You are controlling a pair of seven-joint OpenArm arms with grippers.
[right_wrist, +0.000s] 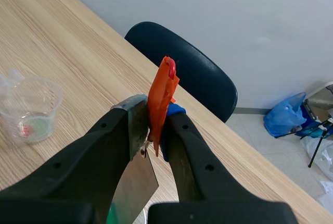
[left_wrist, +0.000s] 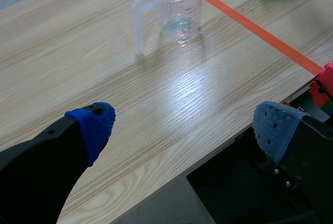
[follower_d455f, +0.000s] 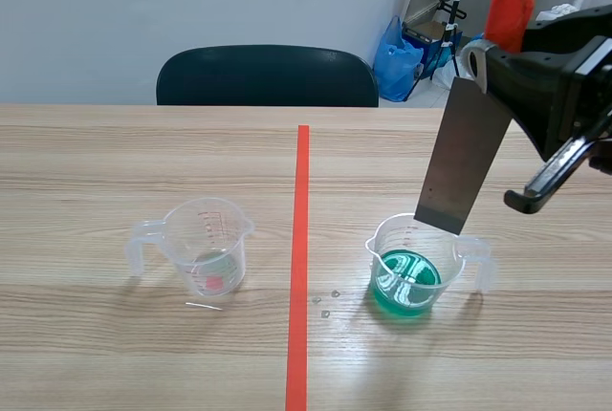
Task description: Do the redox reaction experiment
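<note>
Over the green cup: metal strip hangs tip-down, ready to dip

On the right side of the table, the right gripper is raised and clamped on the top end of the flat grey metal strip, w/ an orange-red tab pinched in beside it. The strip's long axis runs nearly vertical, top leaning slightly right. Its lower end sits at the far rim of the green cup, a clear measuring cup w/ green liquid in the bottom. Can't tell whether the tip is just inside the mouth or just above it, but it looks clear of the liquid. So the liquid lies down and slightly nearer from the tip. Next move prob. calls for a short descent, w/ a small nudge toward the near side to stay off the rim.

Left of the orange-red tape line, well apart, stands a second clear cup, almost empty, w/ a bit of pink at the bottom. The left gripper hangs by the table's near edge, fingers wide apart, holding nothing, far from both cups. Right arm is much the nearer to the green cup.
</note>
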